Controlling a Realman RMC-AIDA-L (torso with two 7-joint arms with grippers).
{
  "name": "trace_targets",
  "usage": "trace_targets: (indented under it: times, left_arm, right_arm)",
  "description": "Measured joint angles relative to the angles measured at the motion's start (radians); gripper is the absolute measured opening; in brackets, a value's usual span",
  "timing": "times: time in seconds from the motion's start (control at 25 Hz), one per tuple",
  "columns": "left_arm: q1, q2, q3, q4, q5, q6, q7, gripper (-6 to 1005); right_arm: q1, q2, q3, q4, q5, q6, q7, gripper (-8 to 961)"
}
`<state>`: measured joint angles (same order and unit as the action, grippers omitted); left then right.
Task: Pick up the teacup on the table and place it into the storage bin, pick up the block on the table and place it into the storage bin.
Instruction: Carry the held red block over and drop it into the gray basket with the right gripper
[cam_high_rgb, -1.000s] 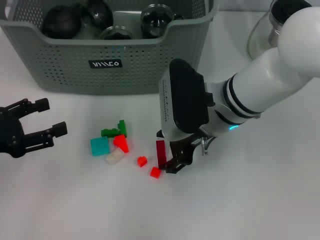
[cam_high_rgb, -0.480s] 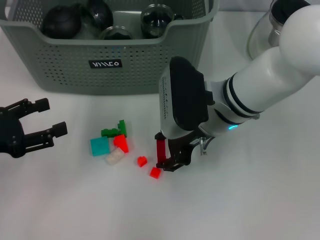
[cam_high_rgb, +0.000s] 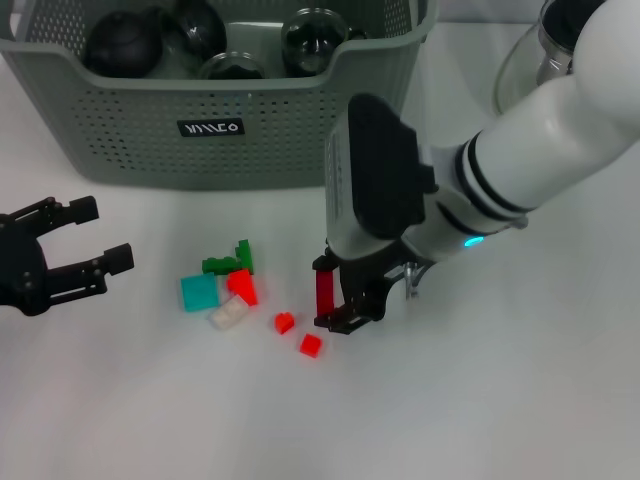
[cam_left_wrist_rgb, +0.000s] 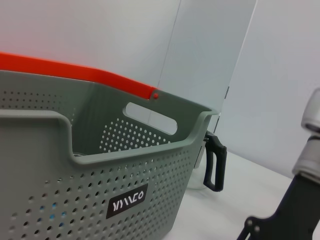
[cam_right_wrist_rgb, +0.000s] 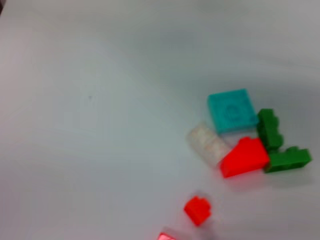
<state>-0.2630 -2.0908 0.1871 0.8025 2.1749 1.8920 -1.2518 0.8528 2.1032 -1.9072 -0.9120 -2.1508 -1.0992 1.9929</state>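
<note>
Head view is showing you the right gripper (cam_high_rgb: 333, 300) at frame centre, clamping a dark red block (cam_high_rgb: 324, 292) upright just above the table (cam_high_rgb: 500, 400). Loose blocks (cam_high_rgb: 228, 290) are lying to its left. At the left edge, your left gripper (cam_high_rgb: 75, 245) is hanging with fingers spread. At the top, the storage bin (cam_high_rgb: 215, 125) is holding dark teacups (cam_high_rgb: 125, 40).

One storage bin (cam_high_rgb: 220, 120) is shown, with four dark round teacups (cam_high_rgb: 122, 42) visible inside. Eight blocks are counted: one dark red block (cam_high_rgb: 324, 293) between the fingers of the right gripper (cam_high_rgb: 335, 297), and seven on the table (cam_high_rgb: 150, 400): three red, one teal, one whitish and two green pieces. Two grippers are seen, the second being the left gripper (cam_high_rgb: 95, 235).
</note>
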Motion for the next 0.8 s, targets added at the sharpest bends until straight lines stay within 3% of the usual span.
trace_targets:
  times: [0.56,0.8]
  left_arm:
    - [0.029,0.0,-0.044,0.009,0.002,0.01,0.006,861]
    - [0.023,0.002,-0.052,0.016,0.0,0.012,0.003,861]
  right_arm:
    - [-0.025,-0.002,0.449,-0.27,0.031,-0.414,0.041,676]
    - [0.083,-0.006,0.741,-0.318,0.129,-0.488,0.172,675]
